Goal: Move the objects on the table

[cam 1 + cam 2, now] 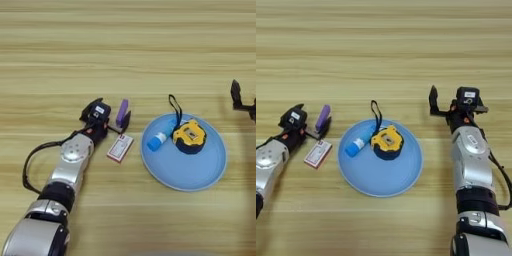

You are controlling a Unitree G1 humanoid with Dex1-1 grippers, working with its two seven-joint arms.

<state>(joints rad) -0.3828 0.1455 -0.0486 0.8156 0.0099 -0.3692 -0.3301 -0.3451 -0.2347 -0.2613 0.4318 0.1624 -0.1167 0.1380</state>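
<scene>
On the wood counter (130,45) the left pincer (114,119) is wide open by the purple bar (122,112), w/ the red-and-white box (120,148) lying just beside it at about 6 o'clock. The tape measure (387,142) sits on the blue plate (401,175) next to a blue-and-white tube (355,146), its strap (376,112) running off the rim at 12 o'clock. The right pincer (448,102) is released, fingers apart, holding nothing, at approx. 2 o'clock from the plate.
</scene>
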